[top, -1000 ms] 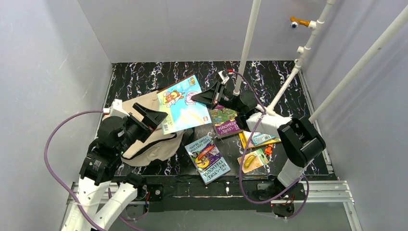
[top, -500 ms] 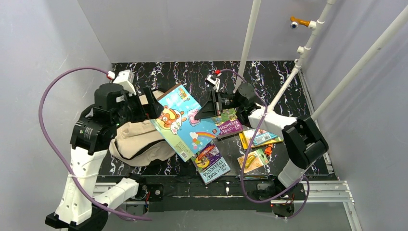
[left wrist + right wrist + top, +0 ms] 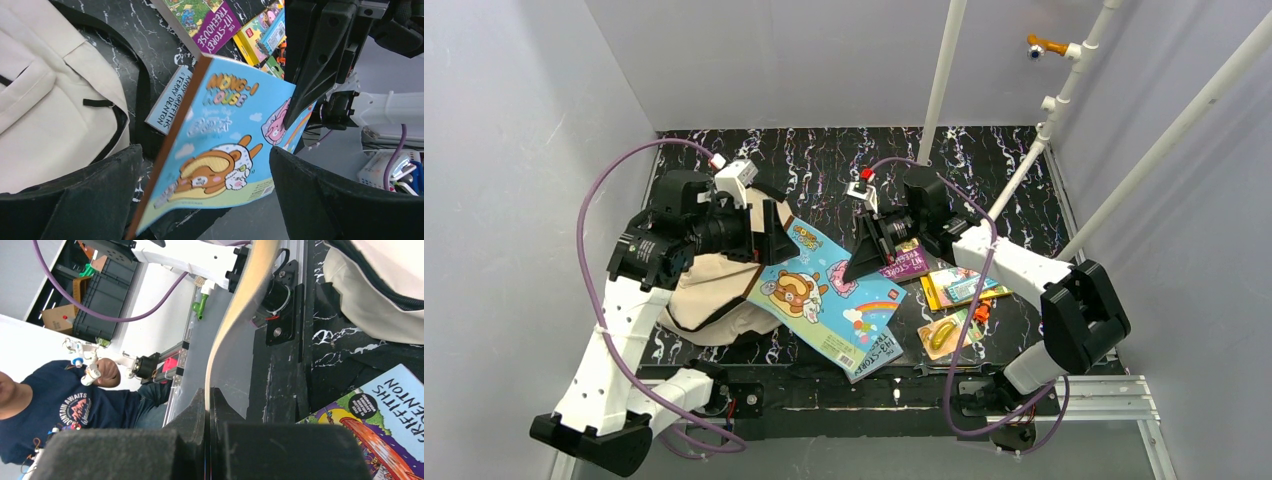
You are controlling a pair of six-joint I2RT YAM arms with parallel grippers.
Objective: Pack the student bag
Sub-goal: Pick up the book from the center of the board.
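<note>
Blue picture book (image 3: 824, 305) gripped beside the student bag (image 3: 699, 290)
The right end effector (image 3: 852, 268) is clenched on the book's edge; the left end effector (image 3: 776, 232) gapes released at its ten o'clock. The beige bag lies at eight o'clock on the table (image 3: 824, 160).

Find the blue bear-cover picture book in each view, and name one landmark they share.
Top external: blue book at centre, tilted.
Left wrist: blue book at centre, cover showing.
Right wrist: blue book edge-on, a pale curved strip in the right gripper.
Shared landmark: student bag, left, left, top right.
</note>
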